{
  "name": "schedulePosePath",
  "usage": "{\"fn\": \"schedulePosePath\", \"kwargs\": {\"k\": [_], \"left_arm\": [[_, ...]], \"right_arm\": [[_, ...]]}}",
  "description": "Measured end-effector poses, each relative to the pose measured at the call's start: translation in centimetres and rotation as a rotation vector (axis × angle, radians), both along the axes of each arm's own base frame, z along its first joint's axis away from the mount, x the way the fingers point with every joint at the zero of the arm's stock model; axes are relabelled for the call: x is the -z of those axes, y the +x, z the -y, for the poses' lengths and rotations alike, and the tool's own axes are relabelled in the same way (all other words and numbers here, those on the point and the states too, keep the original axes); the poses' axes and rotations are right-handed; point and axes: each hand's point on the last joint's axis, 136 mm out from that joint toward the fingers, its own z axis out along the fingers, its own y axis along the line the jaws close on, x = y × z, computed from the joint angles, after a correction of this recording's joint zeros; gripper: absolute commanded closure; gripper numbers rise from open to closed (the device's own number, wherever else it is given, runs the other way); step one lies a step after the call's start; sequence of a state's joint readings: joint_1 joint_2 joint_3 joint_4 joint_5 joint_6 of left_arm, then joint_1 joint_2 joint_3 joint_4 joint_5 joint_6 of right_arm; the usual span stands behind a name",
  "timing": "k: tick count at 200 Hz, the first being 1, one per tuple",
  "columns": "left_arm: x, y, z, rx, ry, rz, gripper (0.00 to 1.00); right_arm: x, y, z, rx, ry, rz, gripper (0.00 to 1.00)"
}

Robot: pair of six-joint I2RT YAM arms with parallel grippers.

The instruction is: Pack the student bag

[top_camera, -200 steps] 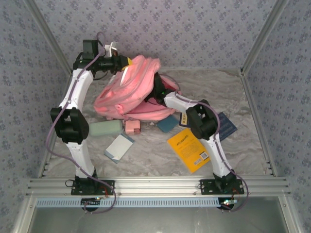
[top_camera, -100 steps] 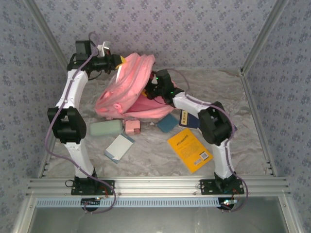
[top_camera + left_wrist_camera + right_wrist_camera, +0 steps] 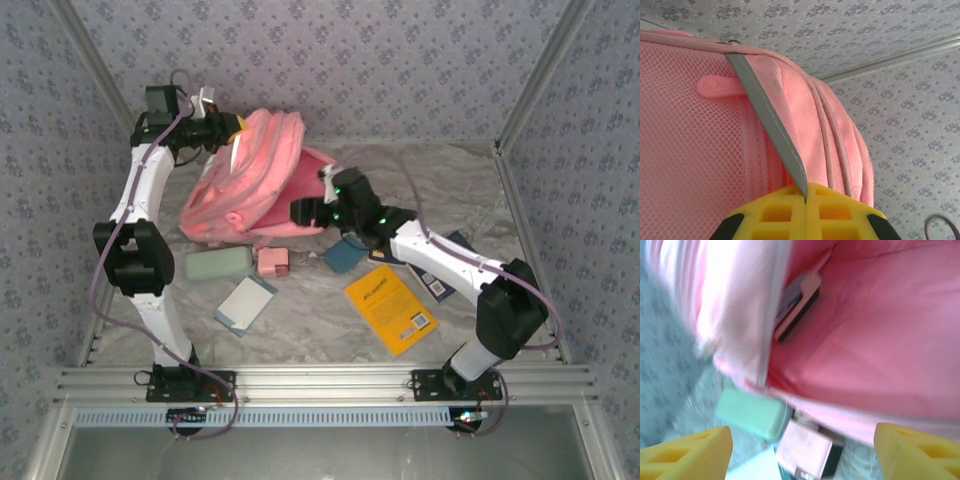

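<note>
While left hand (image 3: 228, 124) clamps student bag (image 3: 262, 175) by its grey strip (image 3: 771, 134) at 11 o'clock, right hand (image 3: 303, 211) gapes wide. It's at bag's 4 o'clock.

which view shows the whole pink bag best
Top external: the whole student bag shows, gripped at its top by the left hand. Left wrist gives its mesh side and grey strip close up; right wrist, a blurred pink interior.

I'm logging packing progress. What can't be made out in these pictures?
- Contents of the student bag: top view, its lifted fabric hides the inside.
- Dark object inside the bag: right wrist view, blurred.
- Dark blue book: top view, right arm crosses it.
- Left gripper fingers: left wrist view, cut off by bottom edge.
</note>
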State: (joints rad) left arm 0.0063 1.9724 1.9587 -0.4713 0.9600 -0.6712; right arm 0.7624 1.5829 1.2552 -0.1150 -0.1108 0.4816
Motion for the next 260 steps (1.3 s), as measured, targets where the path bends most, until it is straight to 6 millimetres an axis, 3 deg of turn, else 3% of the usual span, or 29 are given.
{"fn": "schedulePosePath", "kwargs": {"k": [21, 60, 94, 142, 205, 227, 260], "left_arm": [[0.9, -0.1, -0.2, -0.017, 0.008, -0.016, 1.00], [1.9, -0.4, -0.3, -0.031, 0.016, -0.039, 1.00], [1.8, -0.6, -1.0, -0.052, 0.023, -0.040, 1.00], [2.4, -0.4, -1.8, -0.072, 0.021, -0.047, 1.00], [2.6, -0.2, -2.0, -0.083, 0.021, -0.051, 1.00], [2.9, -0.3, -1.9, -0.082, 0.020, -0.058, 1.00], [2.9, -0.3, -2.0, -0.084, 0.017, -0.060, 1.00]], "right_arm": [[3.4, -2.7, -2.0, -0.093, -0.148, -0.017, 0.21], [9.4, -3.0, -5.0, -0.152, -0.370, -0.100, 0.19], [11.3, -2.9, -8.3, -0.232, -0.444, -0.107, 0.16], [13.8, -1.8, -10.8, -0.322, -0.441, -0.169, 0.16], [15.6, -2.3, -11.0, -0.371, -0.449, -0.237, 0.16], [17.0, -3.4, -9.8, -0.381, -0.471, -0.270, 0.16], [17.1, -5.1, -8.6, -0.397, -0.483, -0.287, 0.16]]}}
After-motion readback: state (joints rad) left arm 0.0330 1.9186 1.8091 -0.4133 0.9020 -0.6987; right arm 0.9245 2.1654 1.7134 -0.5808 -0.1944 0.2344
